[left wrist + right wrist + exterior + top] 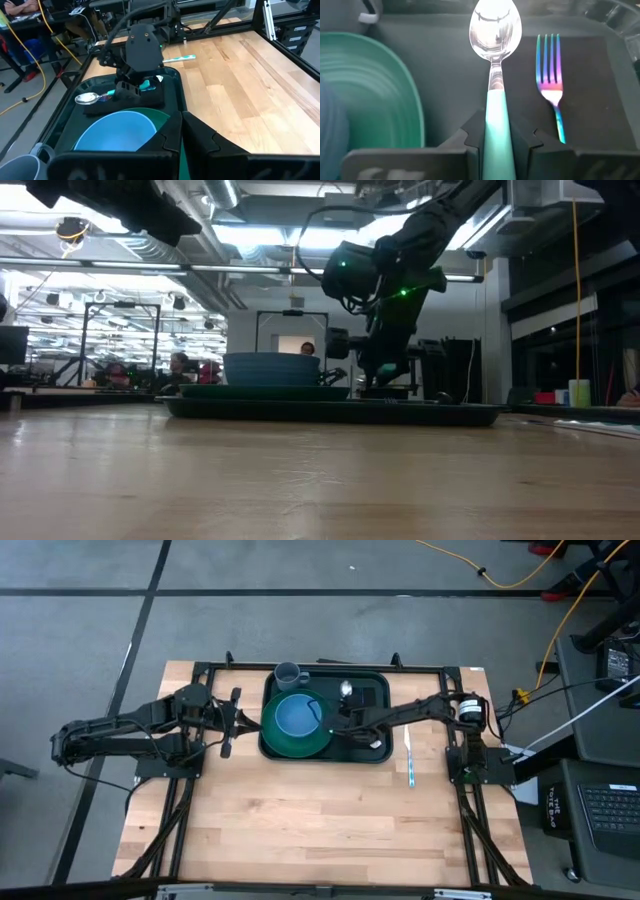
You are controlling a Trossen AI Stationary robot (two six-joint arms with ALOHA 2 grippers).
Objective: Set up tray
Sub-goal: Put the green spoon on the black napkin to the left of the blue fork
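Tray (372,690) mid-table toward the far edge, under the right gripper (496,142), whose fingers (470,137) pinch a teal-handled spoon (496,35), long axis running straight out from the fingers, parallel to and just beside a rainbow fork (551,75) on a flat black mat (590,100). Spoon height above the mat not readable. Left gripper (182,135) with fingers closed on nothing, waiting just beside the tray's left rim, near a green plate (285,745) and blue bowl (296,716); grey mug (288,673) at far rim, teal utensil (410,762) on the table right of the tray, type unclear.
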